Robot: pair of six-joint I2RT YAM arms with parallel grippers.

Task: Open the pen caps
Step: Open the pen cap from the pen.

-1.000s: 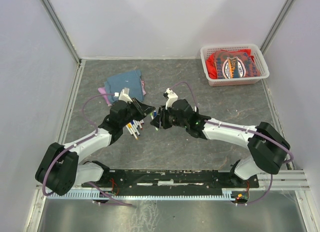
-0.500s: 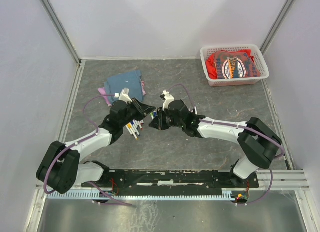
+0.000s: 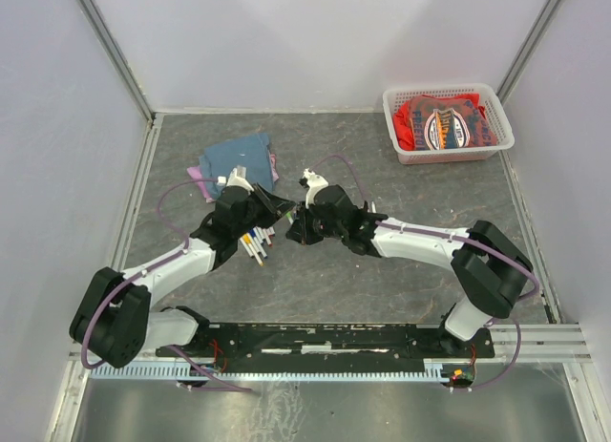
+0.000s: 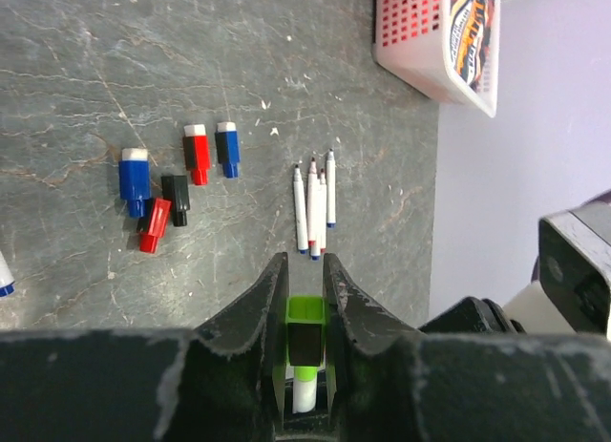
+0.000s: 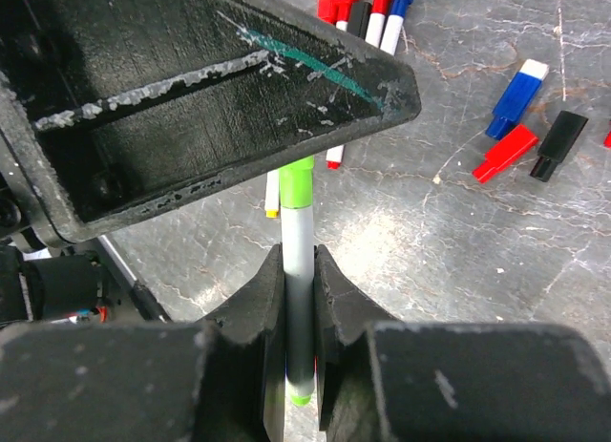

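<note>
Two claws hold one pen (image 5: 299,227) above the desk (image 4: 191,60): the left claw (image 4: 305,265) is clenched on its green cap (image 4: 305,313) and the right claw (image 5: 298,256) on the white barrel (image 5: 299,289), so the pen's long axis runs straight between them.

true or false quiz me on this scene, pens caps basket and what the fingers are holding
1. The left fingers and the right fingers grip the same green pen. True.
2. Every cap is on its pen. False: loose red, blue and black caps lie on the table.
3. The basket is empty. False: it holds a red cloth.
4. Several uncapped pens lie side by side. True.
</note>
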